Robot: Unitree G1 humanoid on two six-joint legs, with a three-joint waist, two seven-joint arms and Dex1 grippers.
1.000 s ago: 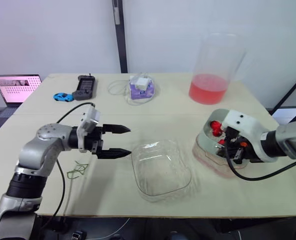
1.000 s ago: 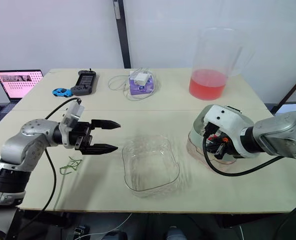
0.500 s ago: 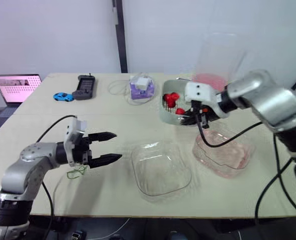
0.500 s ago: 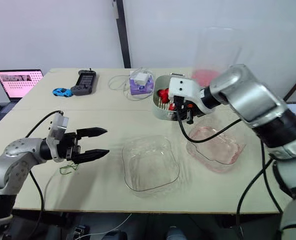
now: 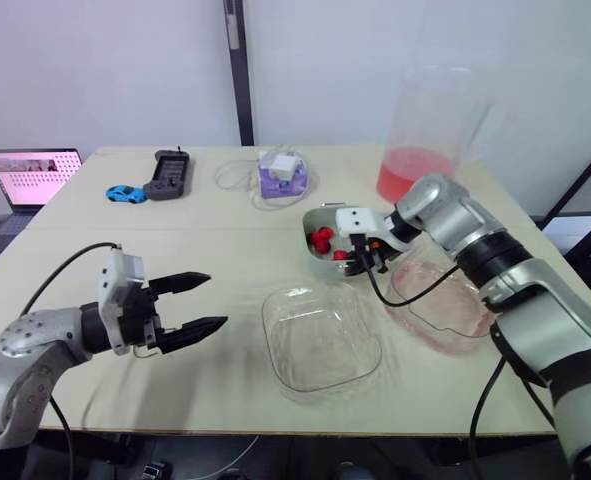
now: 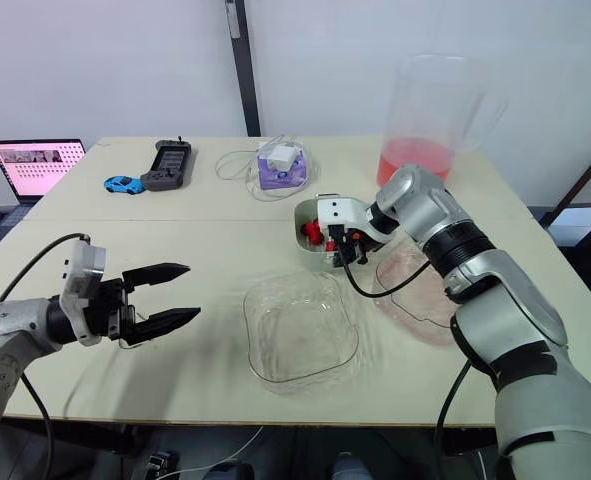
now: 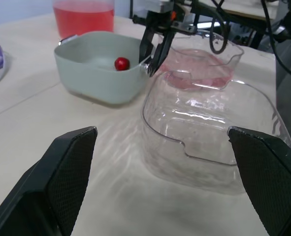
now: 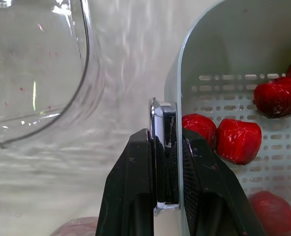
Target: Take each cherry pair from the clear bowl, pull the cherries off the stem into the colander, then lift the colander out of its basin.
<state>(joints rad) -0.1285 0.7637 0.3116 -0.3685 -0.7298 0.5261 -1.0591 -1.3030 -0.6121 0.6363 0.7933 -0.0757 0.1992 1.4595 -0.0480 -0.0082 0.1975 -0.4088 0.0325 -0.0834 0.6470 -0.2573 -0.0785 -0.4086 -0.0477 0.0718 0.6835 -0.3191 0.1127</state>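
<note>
Grips rim of pale green perforated colander (image 7: 93,69) in right claw (image 8: 165,140) beside clear plastic bowl (image 7: 184,142); holds left claw (image 5: 215,299) released.

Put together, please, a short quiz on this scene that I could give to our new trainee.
1. True or false: the right pincer is shut on the rim of the colander.
2. Choose one. The colander is: A) inside the basin; B) outside the basin, with red cherries in it; C) overturned and empty.
3. Fill the gap: the jaws of the left pincer stand ____, with nothing between them.

Key: 1 true; 2 B; 3 open.
</note>
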